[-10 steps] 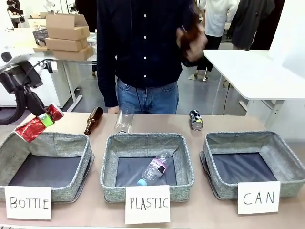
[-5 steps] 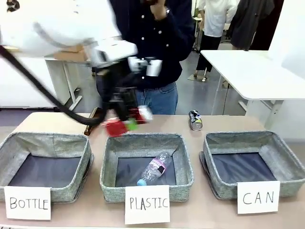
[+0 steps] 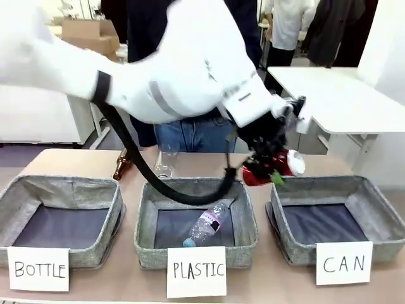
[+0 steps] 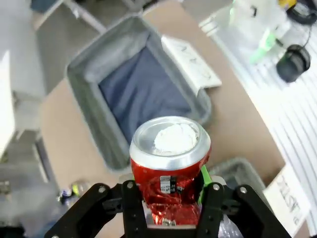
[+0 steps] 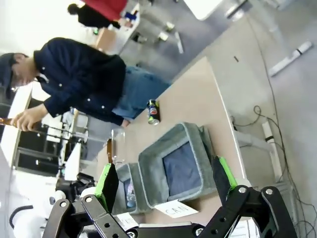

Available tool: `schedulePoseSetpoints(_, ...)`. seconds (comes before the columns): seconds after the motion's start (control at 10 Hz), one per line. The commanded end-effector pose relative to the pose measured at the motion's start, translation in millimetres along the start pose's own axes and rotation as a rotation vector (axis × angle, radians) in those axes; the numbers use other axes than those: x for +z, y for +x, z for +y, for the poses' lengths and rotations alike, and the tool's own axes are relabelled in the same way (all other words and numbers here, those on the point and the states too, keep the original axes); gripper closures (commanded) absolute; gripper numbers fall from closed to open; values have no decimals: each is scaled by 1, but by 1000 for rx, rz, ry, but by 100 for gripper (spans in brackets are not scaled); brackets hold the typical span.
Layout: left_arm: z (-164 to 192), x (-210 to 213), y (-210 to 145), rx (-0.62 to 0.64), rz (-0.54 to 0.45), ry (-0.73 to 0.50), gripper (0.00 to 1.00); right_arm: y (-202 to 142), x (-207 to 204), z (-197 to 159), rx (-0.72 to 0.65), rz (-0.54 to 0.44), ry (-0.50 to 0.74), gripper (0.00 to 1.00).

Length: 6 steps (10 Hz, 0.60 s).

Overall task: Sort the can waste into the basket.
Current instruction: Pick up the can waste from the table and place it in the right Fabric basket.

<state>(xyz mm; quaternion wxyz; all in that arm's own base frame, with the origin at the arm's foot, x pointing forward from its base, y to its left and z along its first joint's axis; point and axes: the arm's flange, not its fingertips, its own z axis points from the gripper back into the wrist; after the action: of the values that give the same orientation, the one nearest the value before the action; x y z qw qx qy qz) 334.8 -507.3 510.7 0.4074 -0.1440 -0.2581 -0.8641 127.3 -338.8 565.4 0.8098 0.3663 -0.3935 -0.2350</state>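
We log the left arm [image 3: 190, 69] swept across the table. A second ago it was at the BOTTLE bin [image 3: 12, 202], half a second ago over the PLASTIC bin [image 3: 250, 221], and now its wrist is at the basket [image 3: 373, 209].

The basket has a bare lining under its CAN card [image 3: 343, 263], so nothing is sorted yet.

The left gripper [image 3: 271, 170] is clamped on the red can [image 3: 256, 172], which lies sideways with its silver top toward the basket. In the front view it sits above the far-left corner, and in the wrist view the lining lies just beyond the top.

We judge the carry nearly done. A little more reach should come before release (a corner drop may clip the rim).

The right gripper [image 5: 164, 177] is spread wide, holds nothing and is well off the table.

The black can [image 5: 154, 111] lies on the table behind the basket, untouched.
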Motion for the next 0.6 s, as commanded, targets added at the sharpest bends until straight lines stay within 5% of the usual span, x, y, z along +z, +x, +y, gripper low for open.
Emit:
schedulePoseSetpoints(0.0,7,-21,7,-44,-104,-77,57,-2,0,28,70,20,8,0)
schedulePoseSetpoints(0.2,45,-54,23,-13,-143,-269,57,-2,0,28,70,20,8,0)
schedulePoseSetpoints(0.5,66,-64,46,51,-227,-259,57,-2,0,28,70,20,8,0)
